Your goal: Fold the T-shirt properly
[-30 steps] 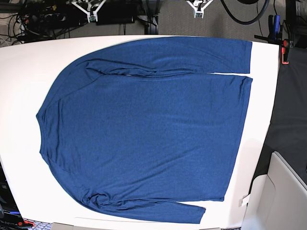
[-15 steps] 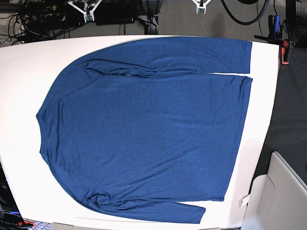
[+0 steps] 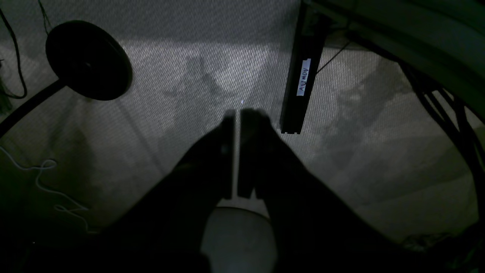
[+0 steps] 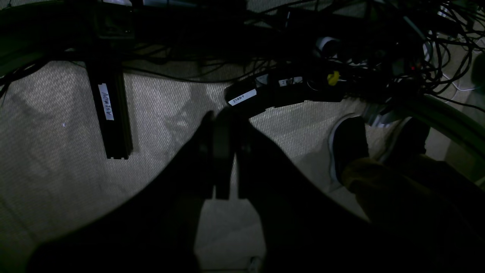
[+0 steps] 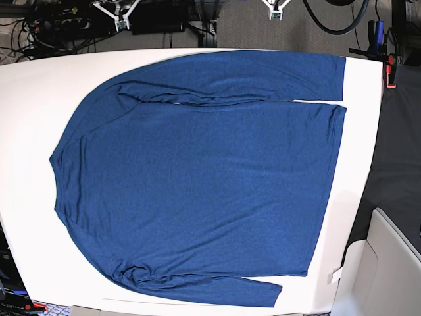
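Observation:
The T-shirt [image 5: 197,178] is dark navy with long sleeves and lies spread flat on the white table [image 5: 26,105]. Its collar is at the left and its hem at the right. One sleeve lies along the far edge and the other is folded along the near edge. My left gripper [image 3: 238,113] is shut and empty and hangs over the carpet beyond the table. Only its tip shows at the top of the base view [image 5: 276,8]. My right gripper [image 4: 223,113] is also shut and empty over the floor, at the top left of the base view [image 5: 118,13]. Neither gripper touches the cloth.
A black labelled beam [image 3: 301,76] and a round black base [image 3: 89,60] stand on the carpet. Cables, a power strip [image 4: 265,94] and a person's shoe [image 4: 348,144] are on the floor. A white box [image 5: 388,263] sits by the table's right corner, and a red clamp [image 5: 392,69] at its far right.
Both grippers have moved slightly apart in the base view. The shirt has not moved.

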Robot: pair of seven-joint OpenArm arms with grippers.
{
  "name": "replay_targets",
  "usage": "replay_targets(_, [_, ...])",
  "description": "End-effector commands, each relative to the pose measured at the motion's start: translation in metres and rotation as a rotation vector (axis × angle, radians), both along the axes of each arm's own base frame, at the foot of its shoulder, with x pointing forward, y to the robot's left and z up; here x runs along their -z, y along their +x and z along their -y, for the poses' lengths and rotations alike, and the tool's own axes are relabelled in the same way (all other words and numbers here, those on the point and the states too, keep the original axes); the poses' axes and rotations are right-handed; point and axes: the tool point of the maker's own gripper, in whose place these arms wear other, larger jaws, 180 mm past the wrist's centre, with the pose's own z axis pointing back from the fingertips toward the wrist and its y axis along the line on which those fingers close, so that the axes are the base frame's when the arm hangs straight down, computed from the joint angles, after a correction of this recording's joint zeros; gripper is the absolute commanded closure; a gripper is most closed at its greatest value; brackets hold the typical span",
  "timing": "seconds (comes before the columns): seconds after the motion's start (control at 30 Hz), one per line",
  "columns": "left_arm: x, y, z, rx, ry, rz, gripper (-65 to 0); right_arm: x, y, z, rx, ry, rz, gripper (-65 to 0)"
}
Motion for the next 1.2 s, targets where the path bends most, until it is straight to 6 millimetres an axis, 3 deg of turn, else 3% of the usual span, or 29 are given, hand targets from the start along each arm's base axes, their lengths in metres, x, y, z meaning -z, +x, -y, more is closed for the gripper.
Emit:
replay_targets(0.0, [0.0,-0.005,-0.004,0.001,0.007,-0.005,-0.1,-0.001,0.0,0.003,0.001,-0.007,0.007,-0.2])
replay_targets(0.33, [0.0,-0.005,-0.001,0.001,0.003,-0.003,-0.1,-0.001,-0.004,0.001,0.0,-0.003,0.001,-0.2])
replay_targets(0.47, [-0.004,-0.03,-0.006,0.003,0.012,-0.023,0.0,-0.006,-0.027,0.004,-0.011,-0.009,-0.009,-0.2])
replay_targets(0.57, [-0.012,-0.05,-0.026,0.02,0.045,-0.007,0.0,-0.02,-0.032,0.023,-0.045,-0.036,0.032,-0.2])
replay_targets(0.77, [-0.04,-0.077,-0.059,0.061,0.103,0.05,0.0,-0.067,-0.029,0.049,-0.154,-0.076,0.152,-0.2])
replay_targets(0.93, [-0.074,-0.066,-0.083,0.117,0.145,0.16,0.0,-0.124,-0.004,0.044,-0.258,-0.067,0.3,-0.1])
replay_targets(1.07, [-0.104,-0.057,-0.087,0.155,0.155,0.241,0.0,-0.163,0.007,0.03,-0.323,-0.04,0.382,-0.1])
replay_targets(1.17, [-0.136,-0.05,-0.105,0.153,0.206,0.302,0.0,-0.193,0.014,0.036,-0.33,-0.064,0.436,-0.1])
